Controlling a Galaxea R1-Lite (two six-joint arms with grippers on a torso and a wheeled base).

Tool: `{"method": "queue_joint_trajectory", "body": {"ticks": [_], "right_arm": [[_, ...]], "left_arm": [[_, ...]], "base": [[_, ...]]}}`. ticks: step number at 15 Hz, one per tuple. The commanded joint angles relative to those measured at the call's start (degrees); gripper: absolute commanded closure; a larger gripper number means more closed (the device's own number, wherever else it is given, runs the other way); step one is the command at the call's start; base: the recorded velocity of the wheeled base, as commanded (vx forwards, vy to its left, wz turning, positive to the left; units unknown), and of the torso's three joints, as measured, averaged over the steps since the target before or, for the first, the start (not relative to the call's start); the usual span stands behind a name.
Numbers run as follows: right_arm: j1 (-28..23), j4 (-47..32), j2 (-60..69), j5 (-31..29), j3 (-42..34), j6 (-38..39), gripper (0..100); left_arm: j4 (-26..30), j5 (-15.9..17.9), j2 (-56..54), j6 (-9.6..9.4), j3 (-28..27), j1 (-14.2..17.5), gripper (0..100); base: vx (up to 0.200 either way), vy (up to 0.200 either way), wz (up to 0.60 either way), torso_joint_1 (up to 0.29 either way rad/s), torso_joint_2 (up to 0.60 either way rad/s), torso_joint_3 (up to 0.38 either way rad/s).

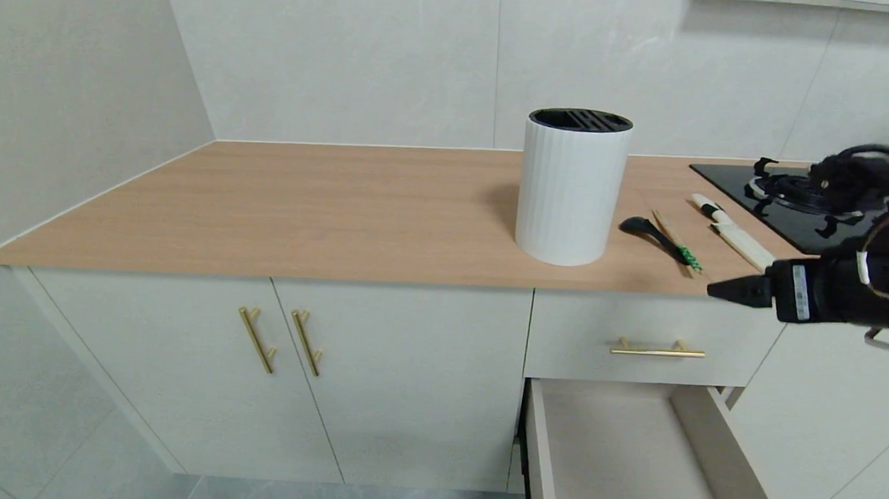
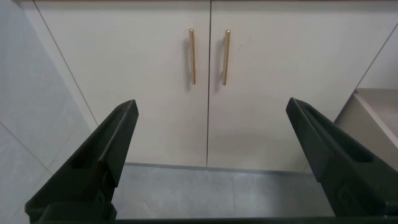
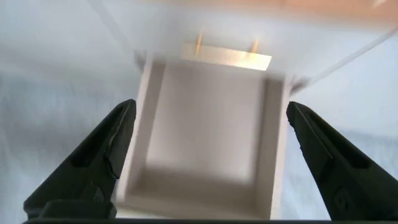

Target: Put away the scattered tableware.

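Tableware on counter [image 1: 302,212]; right claw [image 1: 716,289] near, apart.
Black spoon [image 1: 647,231], chopsticks [image 1: 677,243] and white-handled knife [image 1: 731,232] lie between the white holder [image 1: 572,188] and the hob [image 1: 789,199]. Right claw, fingers wide, hangs at the counter's front edge above the open drawer [image 1: 609,448]. Left claw [image 2: 211,107] wide, facing cabinet doors [image 2: 155,124].

The right arm [image 1: 853,290] lay stretched out, its right gripper [image 1: 720,290] pointing slantwise down and forward, jaws spread wide. The left gripper [image 2: 211,106] likewise held its jaws wide apart.
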State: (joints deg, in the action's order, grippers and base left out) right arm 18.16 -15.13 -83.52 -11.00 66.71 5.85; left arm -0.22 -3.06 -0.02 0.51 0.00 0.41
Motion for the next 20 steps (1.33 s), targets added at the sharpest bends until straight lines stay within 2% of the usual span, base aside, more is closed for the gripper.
{"method": "queue_joint_trajectory", "body": {"ticks": [1, 5, 8, 11, 20], "right_arm": [[-3.31, -5.35, -9.29, 0.19, 11.52, 1.97, 0], [-4.45, -4.47, -17.20, -1.40, 14.94, 3.90, 0], [-5.16, 0.63, -20.11, -1.66, 14.86, 5.13, 0], [-6.91, 2.30, -24.06, -1.66, 17.05, 5.13, 0], [-7.79, 7.04, -28.72, -2.19, 17.84, 5.13, 0]], "left_arm": [[-0.04, -0.02, 0.02, 0.02, 0.00, 0.02, 0], [-0.04, -0.02, 0.02, 0.02, 0.00, 0.02, 0], [0.04, -0.02, 0.02, 0.02, 0.00, 0.02, 0], [-0.04, -0.02, 0.02, 0.02, 0.00, 0.02, 0], [0.04, -0.02, 0.02, 0.02, 0.00, 0.02, 0]], "base": [[0.000, 0.000, 0.00, 0.000, 0.00, 0.000], [0.000, 0.000, 0.00, 0.000, 0.00, 0.000], [0.000, 0.000, 0.00, 0.000, 0.00, 0.000], [0.000, 0.000, 0.00, 0.000, 0.00, 0.000], [0.000, 0.000, 0.00, 0.000, 0.00, 0.000]]}}
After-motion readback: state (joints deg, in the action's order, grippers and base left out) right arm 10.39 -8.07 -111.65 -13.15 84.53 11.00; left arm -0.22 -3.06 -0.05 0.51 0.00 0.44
